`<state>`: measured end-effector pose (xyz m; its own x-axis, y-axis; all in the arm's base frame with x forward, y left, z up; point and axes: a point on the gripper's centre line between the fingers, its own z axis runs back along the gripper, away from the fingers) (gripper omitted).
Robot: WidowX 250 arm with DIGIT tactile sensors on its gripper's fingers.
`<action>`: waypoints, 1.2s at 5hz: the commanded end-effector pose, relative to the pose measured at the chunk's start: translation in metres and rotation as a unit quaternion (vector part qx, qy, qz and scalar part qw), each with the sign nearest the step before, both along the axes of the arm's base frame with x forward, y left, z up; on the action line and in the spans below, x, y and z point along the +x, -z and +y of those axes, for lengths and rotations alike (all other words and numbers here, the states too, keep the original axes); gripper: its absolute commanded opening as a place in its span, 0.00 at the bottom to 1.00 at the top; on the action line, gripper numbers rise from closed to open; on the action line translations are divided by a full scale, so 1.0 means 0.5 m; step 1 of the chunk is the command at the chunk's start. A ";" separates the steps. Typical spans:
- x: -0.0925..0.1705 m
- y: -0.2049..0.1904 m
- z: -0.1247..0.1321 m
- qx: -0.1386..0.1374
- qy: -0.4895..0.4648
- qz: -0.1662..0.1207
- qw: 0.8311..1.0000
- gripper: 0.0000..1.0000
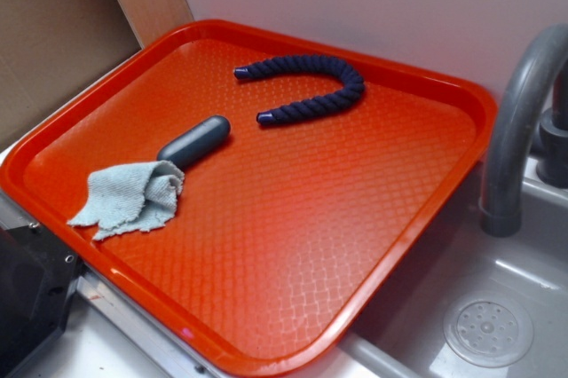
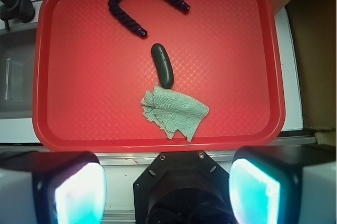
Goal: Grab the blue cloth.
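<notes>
Starting condition of the grasp. The blue cloth [image 1: 133, 201] lay crumpled on the orange tray [image 1: 293, 245], close to the tray edge nearest the robot, with one fold touching or overlapping the end of the dark capsule-shaped object [image 1: 195, 141]. The navy braided rope [image 1: 306, 85], bent into a hook, sat well apart towards the far side of the tray. In the wrist view the end effector [image 2: 166, 192] was held above and short of the tray, its two fingers [image 2: 73, 192] spread wide with nothing between them; the cloth [image 2: 175, 111] appeared ahead of the fingers, roughly centred between them. In the exterior view only a dark part of the rig showed at the lower left corner, clear of the tray. The tray rested partly over a sink [image 1: 497, 325] beside a grey faucet [image 1: 515, 129]. Judged from these views, no part of the task was complete: the cloth was untouched, and the approach, descent, closing and lift all remained. The neighbouring capsule could be caught in a careless closure
</notes>
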<state>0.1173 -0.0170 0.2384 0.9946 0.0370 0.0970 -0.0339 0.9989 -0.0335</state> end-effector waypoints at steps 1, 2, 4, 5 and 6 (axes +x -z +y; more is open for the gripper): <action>0.000 0.000 0.000 0.000 0.000 0.000 1.000 1.00; 0.056 0.052 0.004 0.003 0.046 -0.022 0.999 1.00; 0.110 0.219 0.044 0.043 0.071 0.007 0.997 1.00; 0.097 0.285 0.012 0.044 0.140 -0.017 0.989 1.00; 0.075 0.307 -0.010 0.030 0.195 -0.026 0.980 1.00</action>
<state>0.1510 -0.0199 0.0802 0.9338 -0.3368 0.1204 0.3358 0.9415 0.0295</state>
